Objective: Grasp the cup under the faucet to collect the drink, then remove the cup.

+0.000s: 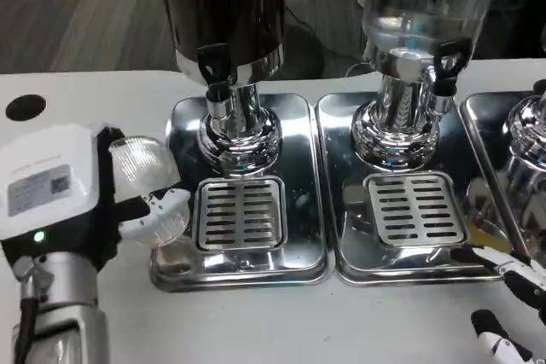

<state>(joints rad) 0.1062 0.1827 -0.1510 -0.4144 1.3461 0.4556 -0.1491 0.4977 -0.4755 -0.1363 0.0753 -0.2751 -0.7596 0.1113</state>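
left hand [64,202], mid-left of frame, grips the clear ribbed cup [149,189] around its side; it looks light, thin, crushable and slippery. right hand [512,313], lower right, holds nothing, fingers apart.

Left hand [128,198] grips something; right hand [512,304] low, fingers apart.
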